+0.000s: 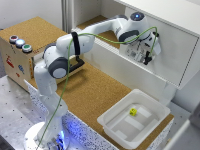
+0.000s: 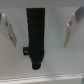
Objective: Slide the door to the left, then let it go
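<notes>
The door [image 1: 175, 52] is a plain white panel on the front of the white cabinet, at the exterior view's upper right. It carries a black handle [image 1: 148, 60]. My gripper [image 1: 146, 50] is at the door, right by that handle. In the wrist view the black handle [image 2: 36, 37] stands against the white door [image 2: 57, 67]. It lies between my two fingers [image 2: 73, 29], which are spread apart on either side and do not touch it. The gripper [image 2: 40, 31] is open.
A white plastic tray [image 1: 112, 120] holding a small yellow object [image 1: 133, 111] sits on the cork tabletop [image 1: 95, 90] below the door. A wooden box [image 1: 15, 60] with three coloured buttons stands at the exterior view's left. The cabinet's top board [image 1: 165, 12] does not overhang the gripper.
</notes>
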Motion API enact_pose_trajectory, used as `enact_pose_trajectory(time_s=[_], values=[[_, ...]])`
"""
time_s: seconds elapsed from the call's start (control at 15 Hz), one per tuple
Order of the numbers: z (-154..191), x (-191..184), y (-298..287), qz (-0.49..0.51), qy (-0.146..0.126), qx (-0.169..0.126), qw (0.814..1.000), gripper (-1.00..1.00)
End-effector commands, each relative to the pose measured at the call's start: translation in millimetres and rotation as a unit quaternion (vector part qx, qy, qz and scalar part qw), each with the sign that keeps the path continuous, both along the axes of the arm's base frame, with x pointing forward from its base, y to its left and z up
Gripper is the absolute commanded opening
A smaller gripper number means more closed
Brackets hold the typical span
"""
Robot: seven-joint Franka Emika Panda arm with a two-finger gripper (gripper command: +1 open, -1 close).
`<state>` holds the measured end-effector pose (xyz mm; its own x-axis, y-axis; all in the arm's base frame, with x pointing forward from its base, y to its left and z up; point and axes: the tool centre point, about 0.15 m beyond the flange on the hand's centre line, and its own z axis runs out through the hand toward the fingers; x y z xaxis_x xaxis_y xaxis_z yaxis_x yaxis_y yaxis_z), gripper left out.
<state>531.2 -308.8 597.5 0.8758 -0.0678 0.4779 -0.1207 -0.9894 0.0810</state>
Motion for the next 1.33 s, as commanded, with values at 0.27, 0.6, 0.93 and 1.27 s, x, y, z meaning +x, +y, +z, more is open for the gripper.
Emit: enact_pose_trajectory(time_s=[0.27, 0.6, 0.93, 1.27], values=[[1.0, 32.6, -17.9, 0.038, -0.028, 0.068, 0.997, -1.0], [1.1, 39.9, -7.8, 0.061, -0.029, 0.063, 0.996, -1.0], [2.5, 55.3, -16.6, 0.064, -0.014, 0.054, 0.996, -1.0], [-0.9, 50.5, -3.2, 0.038, -0.012, 0.027, 0.999, -1.0]])
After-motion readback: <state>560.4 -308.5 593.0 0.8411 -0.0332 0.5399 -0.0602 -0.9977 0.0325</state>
